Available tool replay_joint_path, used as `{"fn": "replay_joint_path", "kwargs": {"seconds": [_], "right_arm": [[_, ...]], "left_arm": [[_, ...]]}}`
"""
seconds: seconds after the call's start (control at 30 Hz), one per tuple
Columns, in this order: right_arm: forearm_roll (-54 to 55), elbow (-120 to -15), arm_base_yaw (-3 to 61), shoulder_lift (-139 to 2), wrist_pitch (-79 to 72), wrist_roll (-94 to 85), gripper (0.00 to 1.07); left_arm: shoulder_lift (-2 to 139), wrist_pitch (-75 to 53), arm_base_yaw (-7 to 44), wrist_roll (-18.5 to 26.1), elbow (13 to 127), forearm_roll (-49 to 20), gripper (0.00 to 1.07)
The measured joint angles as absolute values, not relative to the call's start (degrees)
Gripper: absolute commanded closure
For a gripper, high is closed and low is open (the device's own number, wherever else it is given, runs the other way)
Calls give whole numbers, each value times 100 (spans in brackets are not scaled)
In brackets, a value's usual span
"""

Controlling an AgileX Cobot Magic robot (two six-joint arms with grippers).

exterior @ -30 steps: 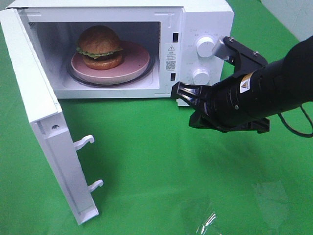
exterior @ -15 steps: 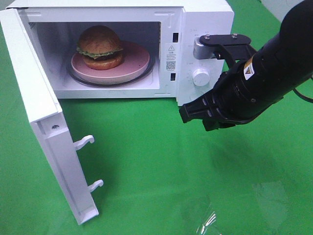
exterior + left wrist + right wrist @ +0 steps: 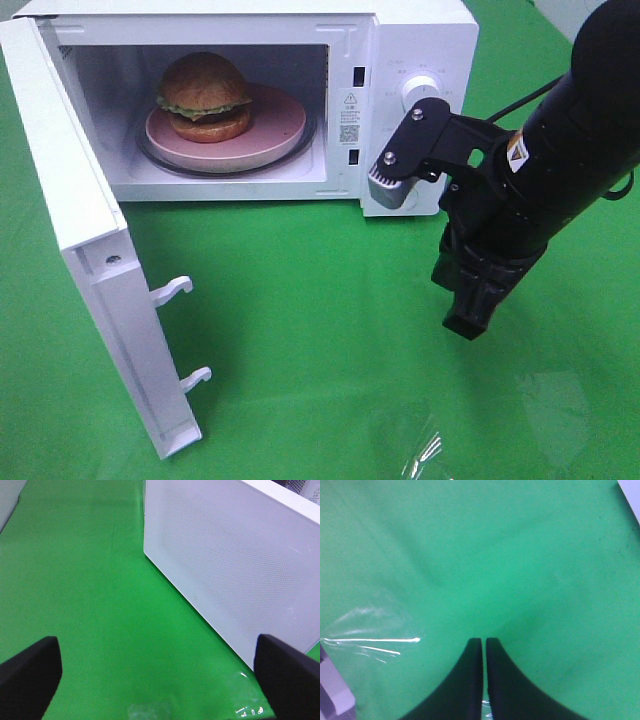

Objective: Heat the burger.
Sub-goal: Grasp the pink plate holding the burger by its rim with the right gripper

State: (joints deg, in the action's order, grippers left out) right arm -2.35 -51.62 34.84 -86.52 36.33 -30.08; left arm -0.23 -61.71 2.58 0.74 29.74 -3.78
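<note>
The right gripper point(image 3: 484, 641) has its two black fingers point(image 3: 465, 680) pressed almost flat together, with only a thin slit between them, and nothing is pinched there. In the exterior view it hangs at about 4 o'clock, tips turned down toward the green cloth point(image 3: 300, 330) and apart from it, just in front of the microwave point(image 3: 420, 40) at its control-panel end. The left gripper point(image 3: 156, 645) stands spread wide, one dark finger at each lower corner of its wrist view, bare cloth between them and nothing touched; ahead of it rises a white panel with a fine dot pattern. The burger point(image 3: 205, 97) is inside the microwave cavity, at about 11 o'clock in the exterior view, well apart from both grippers. It sits upright on the pink plate point(image 3: 280, 125), toward the plate's 9 o'clock side, bun crown up, lettuce frill and dark patty showing at its front edge. It is round, so it has no long axis across the plate; its stack runs straight up. The door point(image 3: 90, 250) stands swung open at 9 o'clock.
</note>
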Motion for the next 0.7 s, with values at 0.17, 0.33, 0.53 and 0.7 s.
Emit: {"fn": "replay_joint_path", "kwargs": {"seconds": [0.17, 0.33, 0.53, 0.7], "right_arm": [[-269, -5162, 3484, -8652, 3558, -4269, 100], [-286, -5162, 3484, -8652, 3432, -5248, 100], [-722, -5162, 3484, -8652, 3375, -6314, 96], [-928, -5162, 3484, -8652, 3266, -6578, 72]], "left_arm": [[-23, -6171, 258, 74, 2974, -378, 10], [-23, -6171, 258, 74, 2974, -378, 10], [-23, -6171, 258, 74, 2974, -378, 10], [-23, -6171, 258, 74, 2974, -378, 10]]}}
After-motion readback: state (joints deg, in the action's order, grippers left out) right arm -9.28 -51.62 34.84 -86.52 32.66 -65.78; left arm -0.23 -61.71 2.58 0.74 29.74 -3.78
